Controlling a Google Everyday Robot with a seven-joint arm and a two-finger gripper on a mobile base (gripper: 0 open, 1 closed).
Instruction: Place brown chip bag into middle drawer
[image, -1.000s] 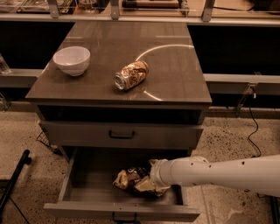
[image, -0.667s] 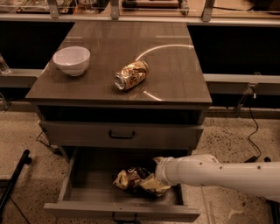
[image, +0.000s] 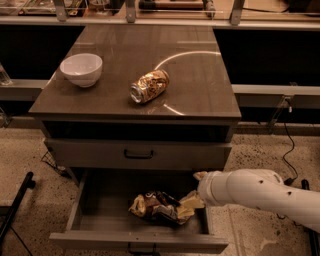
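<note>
Showing the brown chip bag (image: 157, 206) lying crumpled in the open middle drawer (image: 140, 241), long axis running 9-to-3 o'clock, at 9 o'clock from the gripper (image: 192, 202), whose grip cannot be told.

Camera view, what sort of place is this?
Probably a robot test lab: a drawer cabinet on speckled floor, a loose cable, and the gripper inside the open middle drawer at the brown chip bag.
</note>
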